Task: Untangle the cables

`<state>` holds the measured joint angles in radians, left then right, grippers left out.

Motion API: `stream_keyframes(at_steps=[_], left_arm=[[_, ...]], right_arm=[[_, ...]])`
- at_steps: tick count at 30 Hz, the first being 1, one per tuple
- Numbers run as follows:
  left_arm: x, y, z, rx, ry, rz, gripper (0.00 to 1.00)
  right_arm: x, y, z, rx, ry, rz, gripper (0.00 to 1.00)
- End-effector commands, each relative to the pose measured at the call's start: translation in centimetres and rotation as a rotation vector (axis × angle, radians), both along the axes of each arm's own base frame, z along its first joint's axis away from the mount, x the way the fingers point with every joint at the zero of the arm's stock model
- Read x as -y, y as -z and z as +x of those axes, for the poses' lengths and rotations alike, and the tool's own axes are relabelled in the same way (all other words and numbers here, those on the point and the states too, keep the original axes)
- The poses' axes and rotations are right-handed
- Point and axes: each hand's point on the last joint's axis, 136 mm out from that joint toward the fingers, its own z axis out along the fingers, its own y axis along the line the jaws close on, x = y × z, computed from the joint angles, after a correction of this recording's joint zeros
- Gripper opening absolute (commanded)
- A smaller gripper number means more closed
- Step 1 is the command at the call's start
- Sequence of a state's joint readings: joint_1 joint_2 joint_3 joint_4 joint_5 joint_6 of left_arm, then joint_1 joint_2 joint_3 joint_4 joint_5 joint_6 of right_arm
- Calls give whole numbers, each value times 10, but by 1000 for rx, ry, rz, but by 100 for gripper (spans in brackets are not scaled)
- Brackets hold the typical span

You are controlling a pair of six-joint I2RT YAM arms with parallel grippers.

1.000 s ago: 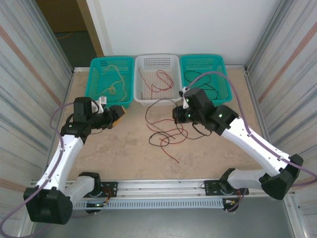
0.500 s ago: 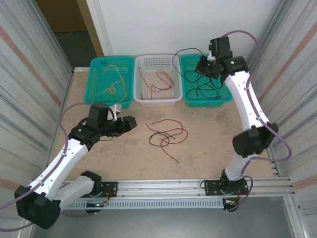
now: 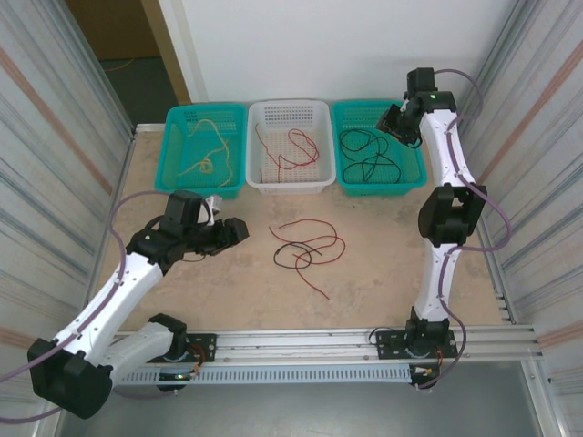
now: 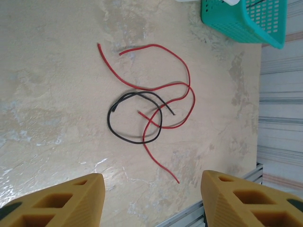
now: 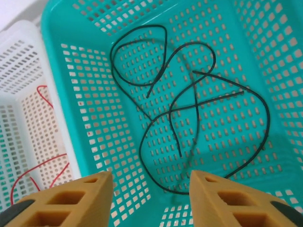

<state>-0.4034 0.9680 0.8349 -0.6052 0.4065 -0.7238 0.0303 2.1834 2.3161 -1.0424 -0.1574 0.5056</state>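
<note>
- The table (image 3: 228, 291) is sandy brown. A small heap of cables (image 3: 307, 248) lies in the middle of the top view.
- In the left wrist view the heap is in the middle of the frame. A black wire (image 4: 109, 118) makes a loop there, and red wires (image 4: 156, 46) cross over it and curl around it.
- One red end points at the lower middle of that frame. It does not touch the fingers.
- The left gripper (image 3: 235, 229) is at the left middle of the top view, near the heap but apart from it.
- Its yellow fingers (image 4: 61, 201) sit in the bottom corners of the left wrist view. They are wide apart and nothing is between them.
- Three baskets stand side by side along the top of the top view.
- The left basket (image 3: 175, 168) is blue-green and has a tan wire (image 3: 209, 165) in it.
- The white basket (image 3: 290, 186) is in the middle and has more red strands (image 3: 296, 150) in it.
- The right basket (image 3: 383, 187) is blue-green and has black strands (image 3: 364, 164) in it.
- The right gripper (image 3: 396, 123) is at the upper right of the top view, above the far right part of the right basket.
- In the right wrist view its yellow fingers (image 5: 66, 198) are at the bottom of the frame. They are apart and hold nothing.
- Above them the black strands lie loose on the basket floor, in the middle of that frame, and cross each other.
- The white basket is at the left edge of that frame, with a red strand low down in it.
</note>
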Motion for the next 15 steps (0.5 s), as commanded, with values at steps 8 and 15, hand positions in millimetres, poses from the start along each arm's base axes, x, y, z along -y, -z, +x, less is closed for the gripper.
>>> stream_keyframes(at_steps=[8,15], left_arm=[[-9,-2,-8,22,-31,8,59],[-4,3,1,11,-51,-22,58]], right_arm=[[-65,-52,-111,78,-164,-160,48],[-132,36,-232,-33,-232,-157,54]])
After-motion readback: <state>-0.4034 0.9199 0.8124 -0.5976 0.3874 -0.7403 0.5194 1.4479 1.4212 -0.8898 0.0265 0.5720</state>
